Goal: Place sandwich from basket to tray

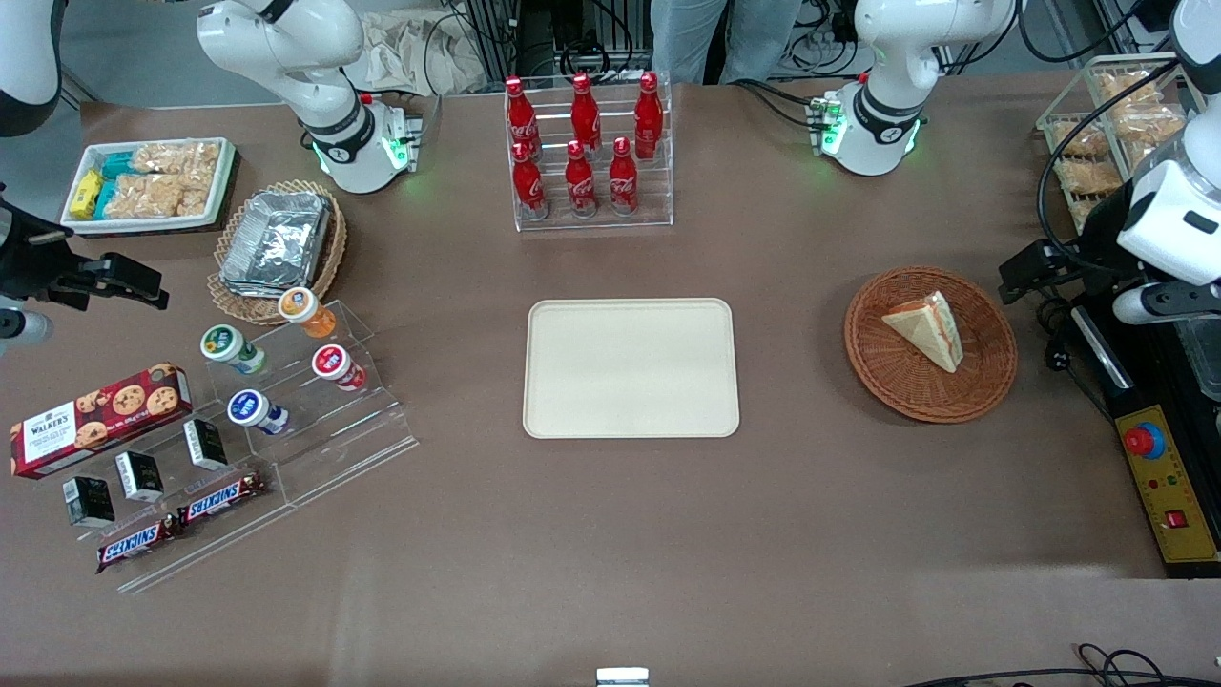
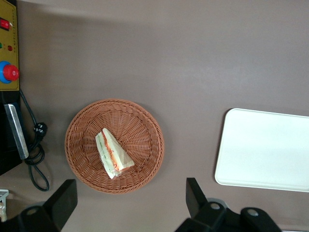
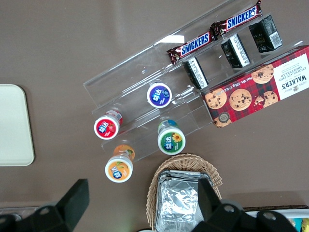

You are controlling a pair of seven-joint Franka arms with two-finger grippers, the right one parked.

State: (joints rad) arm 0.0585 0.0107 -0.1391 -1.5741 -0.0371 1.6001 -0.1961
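**Pincer high above the basket, sandwich not yet touched**

Snickers bars (image 1: 181, 523) lie nearest the front camera, on a clear stepped stand toward the parked arm's end of the worktop (image 1: 610, 553). At the working arm's end, the pincer (image 2: 130, 205) hangs wide open and empty, well above the basket (image 1: 983, 382). The sandwich (image 1: 927, 330) lies inside that basket, near its middle, tilted on one face with its striped cut edge showing. The tray (image 1: 631, 368) sits bare at the worktop's centre, well apart from the basket.

Risks, as I judge them: the wedge is soft and slanted, so fingers closing across its sloped faces could squeeze it out sideways or crush the bread. A descent that drifts off centre could catch the wicker rim and drag the light basket along.

Brown matte covering spreads over the whole worktop, smooth and flat. Cola bottles (image 1: 582, 143) stand in a clear rack farther from the front camera than the tray, and cables trail by the control box (image 1: 1169, 491).
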